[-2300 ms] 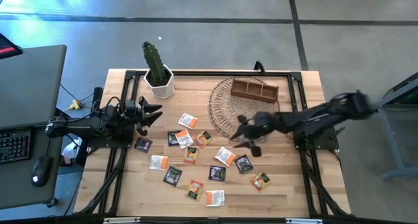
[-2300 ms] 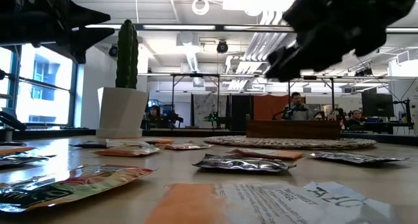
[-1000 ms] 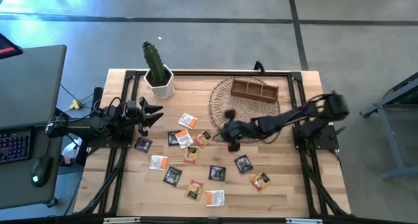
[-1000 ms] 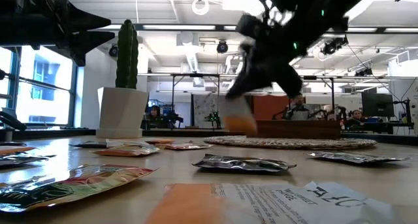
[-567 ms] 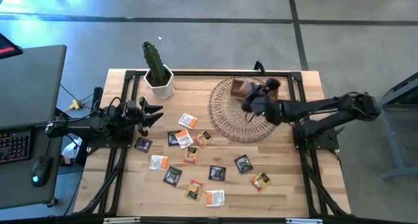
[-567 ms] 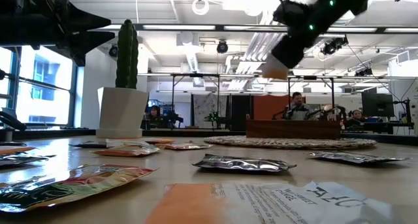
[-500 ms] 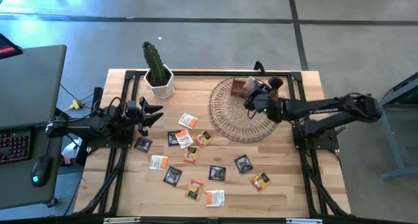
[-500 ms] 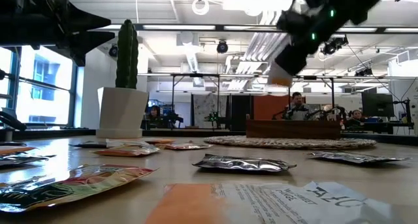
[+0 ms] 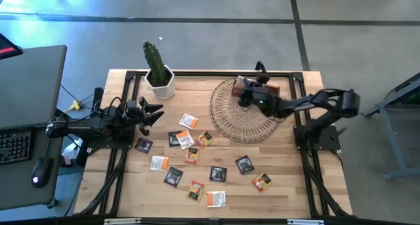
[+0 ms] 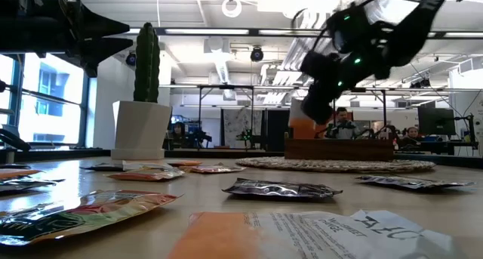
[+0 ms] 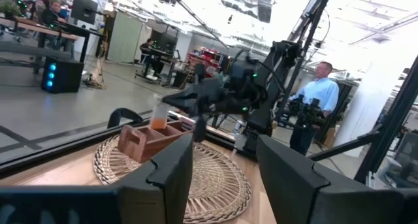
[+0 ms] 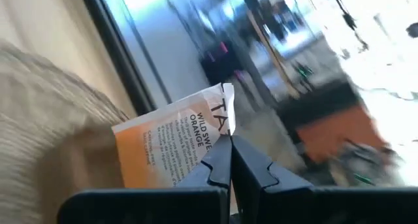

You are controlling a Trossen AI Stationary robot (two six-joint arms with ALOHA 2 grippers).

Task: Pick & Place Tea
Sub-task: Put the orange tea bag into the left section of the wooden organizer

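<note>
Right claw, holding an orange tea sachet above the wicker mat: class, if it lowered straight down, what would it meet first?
Probably the wooden compartment box. The right claw, shut on the orange sachet, hangs over the box's left end; which compartment is unclear.

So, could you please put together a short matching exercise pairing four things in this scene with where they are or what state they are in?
Things:
1. right end effector
2. left end effector
3. green cactus in a white pot
4. brown wooden compartment box

Places or states:
a. on the round woven wicker mat
b. open, at the table's left edge
c. near the table's far left corner
d. shut on an orange-and-white tea sachet, over the box

Pairs: 1-d, 2-b, 3-c, 4-a
</note>
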